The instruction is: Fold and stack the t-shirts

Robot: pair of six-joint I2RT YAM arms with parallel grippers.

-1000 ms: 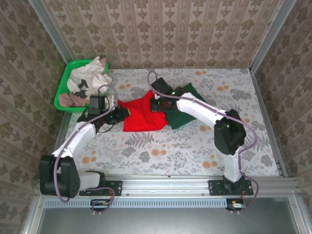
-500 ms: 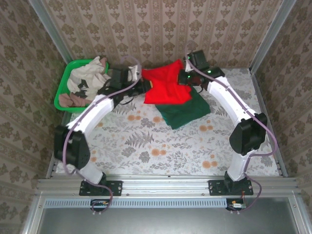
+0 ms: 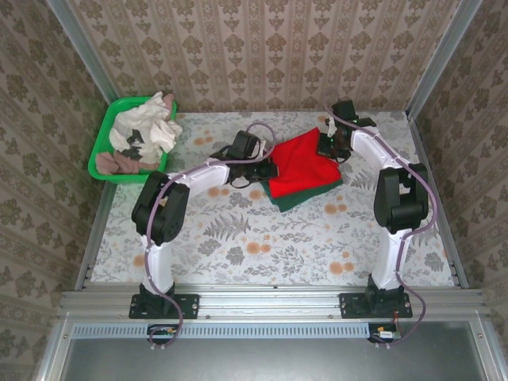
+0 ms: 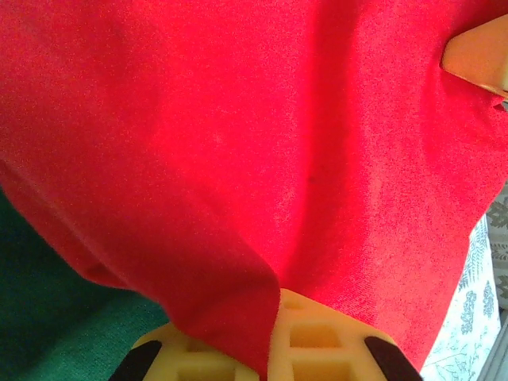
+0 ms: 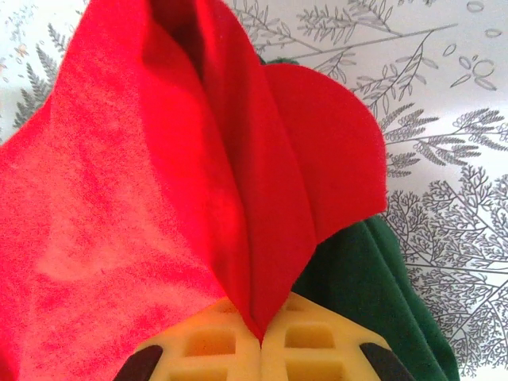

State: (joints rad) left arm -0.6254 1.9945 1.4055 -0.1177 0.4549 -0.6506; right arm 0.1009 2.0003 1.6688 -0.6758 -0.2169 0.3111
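Left gripper point(image 4: 266, 349), right gripper point(image 5: 260, 341), both clamping red t-shirt point(image 3: 302, 163) edges, cloth lying over green t-shirt point(image 3: 295, 195)

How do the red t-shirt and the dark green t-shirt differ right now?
The bright red cloth t-shirt lies on top; the dark green cloth t-shirt lies under it, mostly covered. The left claw and right claw pinch the red one; neither holds the green one. Both are soft cloth on the floral table.

Left arm point(image 3: 198, 173), right arm point(image 3: 371, 148): white shells, black joints, mauve cables point(image 3: 264, 127). Yellow, grid-moulded end effector fingers point(image 5: 202, 345).
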